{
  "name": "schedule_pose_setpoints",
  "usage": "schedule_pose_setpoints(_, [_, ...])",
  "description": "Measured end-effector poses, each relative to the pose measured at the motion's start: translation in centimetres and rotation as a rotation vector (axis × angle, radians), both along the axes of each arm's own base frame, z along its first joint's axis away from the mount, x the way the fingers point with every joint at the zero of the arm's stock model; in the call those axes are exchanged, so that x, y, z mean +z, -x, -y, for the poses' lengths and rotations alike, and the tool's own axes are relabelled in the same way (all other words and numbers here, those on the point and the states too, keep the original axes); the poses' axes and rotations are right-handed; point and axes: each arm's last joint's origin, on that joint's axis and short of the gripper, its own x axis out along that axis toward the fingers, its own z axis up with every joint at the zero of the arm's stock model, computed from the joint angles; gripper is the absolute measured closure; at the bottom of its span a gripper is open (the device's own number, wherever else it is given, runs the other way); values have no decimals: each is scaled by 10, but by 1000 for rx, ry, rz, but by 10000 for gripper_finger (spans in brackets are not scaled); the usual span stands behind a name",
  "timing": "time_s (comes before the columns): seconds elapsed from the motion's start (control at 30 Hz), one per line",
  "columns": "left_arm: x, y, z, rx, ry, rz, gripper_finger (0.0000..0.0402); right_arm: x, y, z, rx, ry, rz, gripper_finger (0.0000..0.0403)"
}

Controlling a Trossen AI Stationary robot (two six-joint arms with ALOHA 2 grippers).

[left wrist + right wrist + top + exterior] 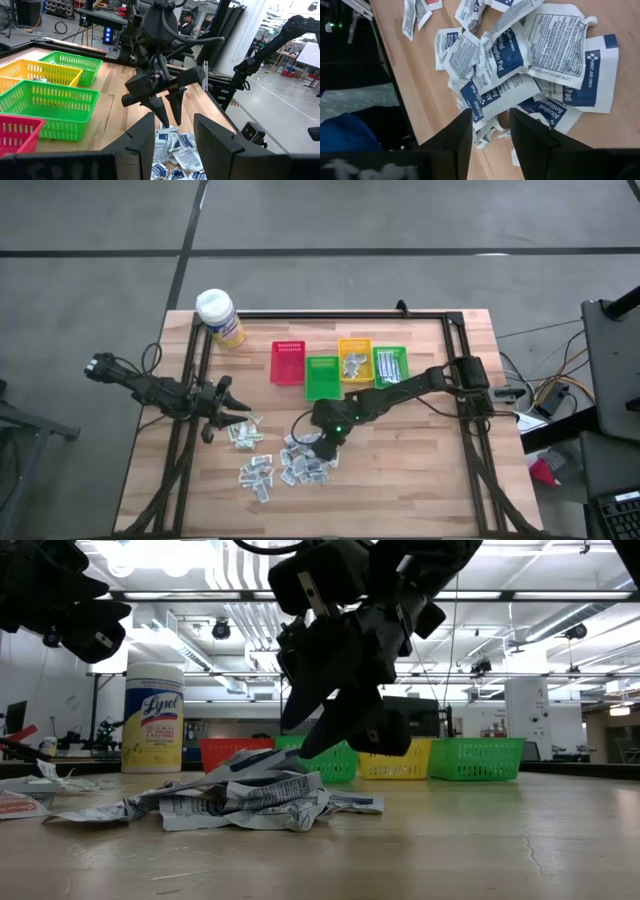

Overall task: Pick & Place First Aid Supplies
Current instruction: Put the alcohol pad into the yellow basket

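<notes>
While the right gripper (330,448) hangs just above the heap of packets (300,463), fingers pointing down w/ a gap between them and nothing in that gap, the step in hand looks like the reach for a pick; no packet is held yet. In the right wrist view the fingers (457,137) straddle the edge of the pile (520,65), a blue-and-white alcohol pad lying right under the tips. Next move, as I judge it: drop a little lower, pinch one pad only, lift, then carry it back toward the bins (340,366) behind the gripper, near its own arm's base. Separating one flat packet from overlapping neighbours is the tricky bit. The left gripper (222,412) waits off to the side, also parted and empty, w/ a smaller scatter of packets (245,434) just ahead of its tips. Hard to make out: whether the right tips already touch a packet, since the low view shows them only as a dark shape over the heap; which bin suits which packet type; contents of the red bin (287,362). Packets under the top layer are hidden.
</notes>
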Motion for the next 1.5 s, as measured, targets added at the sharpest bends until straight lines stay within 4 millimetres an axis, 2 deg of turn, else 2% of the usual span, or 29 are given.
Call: schedule_pose_setpoints(1.5, [0,0,0,-2,-19,2,271,-2,1,-5,-163,-58,-79,266])
